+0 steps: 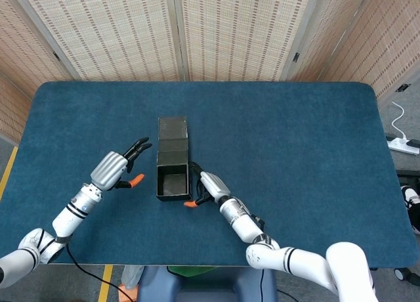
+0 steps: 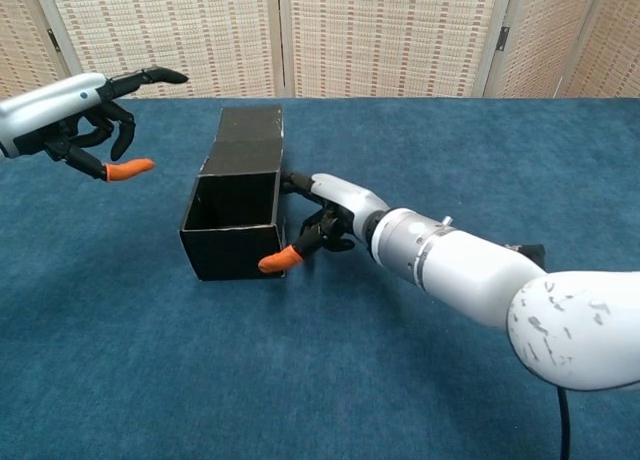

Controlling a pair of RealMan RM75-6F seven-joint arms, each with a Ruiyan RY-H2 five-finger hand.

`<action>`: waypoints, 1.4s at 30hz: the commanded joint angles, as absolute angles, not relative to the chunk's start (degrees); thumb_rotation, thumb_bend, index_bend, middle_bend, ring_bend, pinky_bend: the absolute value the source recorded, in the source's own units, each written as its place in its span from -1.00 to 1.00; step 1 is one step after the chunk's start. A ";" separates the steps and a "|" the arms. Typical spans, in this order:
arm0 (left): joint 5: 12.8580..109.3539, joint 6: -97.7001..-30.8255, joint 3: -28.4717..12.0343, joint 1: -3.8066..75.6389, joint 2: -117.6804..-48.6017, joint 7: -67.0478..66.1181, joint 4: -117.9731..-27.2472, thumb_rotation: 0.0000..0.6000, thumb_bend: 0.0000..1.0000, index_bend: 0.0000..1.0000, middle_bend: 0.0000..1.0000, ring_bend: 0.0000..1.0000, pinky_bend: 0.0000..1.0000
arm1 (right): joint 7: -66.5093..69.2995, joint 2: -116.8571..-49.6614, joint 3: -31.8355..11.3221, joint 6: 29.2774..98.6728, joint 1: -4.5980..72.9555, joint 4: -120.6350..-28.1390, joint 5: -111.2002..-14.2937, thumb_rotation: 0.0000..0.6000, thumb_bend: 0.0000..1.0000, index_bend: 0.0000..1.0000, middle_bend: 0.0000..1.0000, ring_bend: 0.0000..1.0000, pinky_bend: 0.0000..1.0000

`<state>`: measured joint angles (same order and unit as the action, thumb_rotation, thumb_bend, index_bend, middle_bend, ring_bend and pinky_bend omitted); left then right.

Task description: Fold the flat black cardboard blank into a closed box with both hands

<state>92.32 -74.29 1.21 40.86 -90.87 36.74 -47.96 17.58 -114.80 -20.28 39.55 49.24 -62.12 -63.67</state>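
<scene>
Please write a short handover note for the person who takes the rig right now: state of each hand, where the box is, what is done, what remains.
Left hand: holds nothing, fingers apart, raised clear of the box on its left side.
Right hand: rests against the right wall of the black cardboard box, fingers on the wall near its front corner; it does not enclose the box.
Box: on the blue table, left of centre, formed into an open-topped body; the lid flap lies extended behind it.
Done: walls are up.
Left: fold the lid flap over the opening and close it, probably with the left hand while the right steadies the box.
</scene>
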 commanded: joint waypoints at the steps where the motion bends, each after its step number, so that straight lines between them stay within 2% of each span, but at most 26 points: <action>1: 90.93 -72.13 0.51 40.60 -89.48 38.22 -50.70 1.00 -0.21 -1.00 -0.83 0.36 0.86 | 15.14 -112.23 -18.71 40.57 47.22 -66.44 -62.62 1.00 -1.00 -1.00 -1.00 0.24 1.00; 8: 89.10 -67.87 0.52 39.99 -86.69 40.16 -56.32 1.00 -0.23 -1.00 -0.88 0.35 0.87 | 11.19 -108.40 -17.31 44.26 44.23 -71.69 -61.49 1.00 -1.00 -1.00 -0.99 0.24 1.00; 14: 87.52 -58.97 2.47 40.48 -82.19 48.87 -63.44 1.00 -0.34 -1.00 -1.00 0.30 0.87 | 10.03 -99.58 -16.55 47.79 40.87 -81.80 -64.33 1.00 -1.00 -1.00 -0.93 0.24 1.00; 20: 86.98 -54.14 3.39 40.48 -82.60 58.44 -63.66 1.00 -0.43 -1.00 -1.00 0.29 0.87 | 9.40 -90.03 -19.51 49.19 40.10 -91.99 -65.15 1.00 -1.00 -1.00 -0.88 0.24 1.00; 23: 86.25 -51.37 3.35 40.75 -83.93 62.28 -61.52 1.00 -0.44 -1.00 -1.00 0.29 0.87 | 8.52 -87.35 -21.13 50.17 40.35 -94.67 -64.88 1.00 -1.00 -1.00 -0.87 0.24 1.00; 30: 85.43 -48.52 2.75 40.59 -87.36 66.70 -55.58 1.00 -0.44 -1.00 -1.00 0.29 0.87 | 8.22 -84.80 -21.66 51.64 40.28 -97.41 -64.19 1.00 -1.00 -1.00 -0.84 0.24 1.00; 42: 89.77 -50.05 3.23 42.23 -90.89 71.78 -52.57 1.00 -0.45 -1.00 -1.00 0.26 0.87 | 10.67 -84.29 -19.82 52.48 39.68 -96.83 -64.58 1.00 -1.00 -1.00 -0.80 0.24 1.00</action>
